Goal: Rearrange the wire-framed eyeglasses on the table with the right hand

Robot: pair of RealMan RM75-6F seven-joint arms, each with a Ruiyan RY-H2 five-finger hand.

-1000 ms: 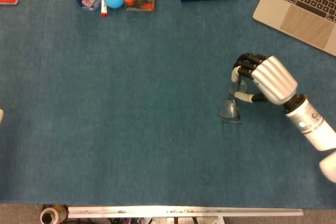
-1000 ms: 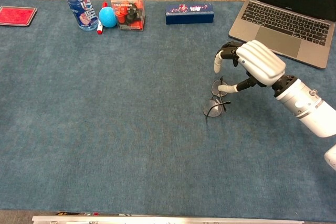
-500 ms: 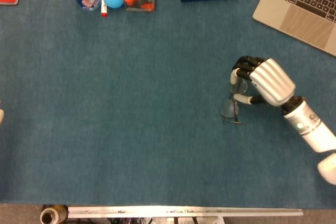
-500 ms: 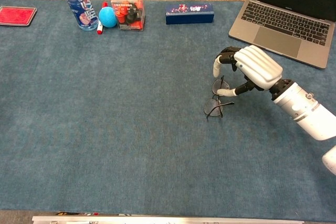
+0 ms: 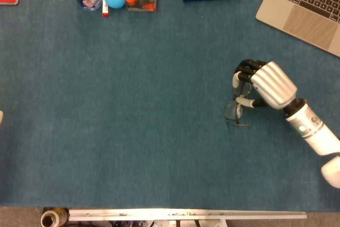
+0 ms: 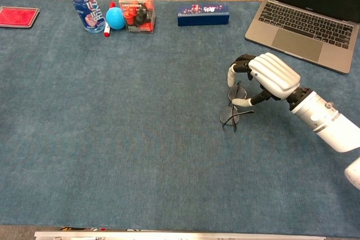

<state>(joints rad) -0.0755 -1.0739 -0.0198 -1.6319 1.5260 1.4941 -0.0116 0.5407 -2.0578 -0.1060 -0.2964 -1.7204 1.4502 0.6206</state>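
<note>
Fingers (image 6: 232, 73) pinching thin wire-framed eyeglasses (image 6: 230, 115), blue felt table (image 6: 140, 127)

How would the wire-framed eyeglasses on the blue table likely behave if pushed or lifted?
The eyeglasses look thin-wired, so probably light, bendable and fragile. Lying on the cloth-like table, they would likely drag or snag, not roll. The right robot hand curls over them.

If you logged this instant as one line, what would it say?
right hand: fingers on eyeglasses, grip unclear | eyeglasses: on table | left hand: out of view | laptop: behind hand
</note>
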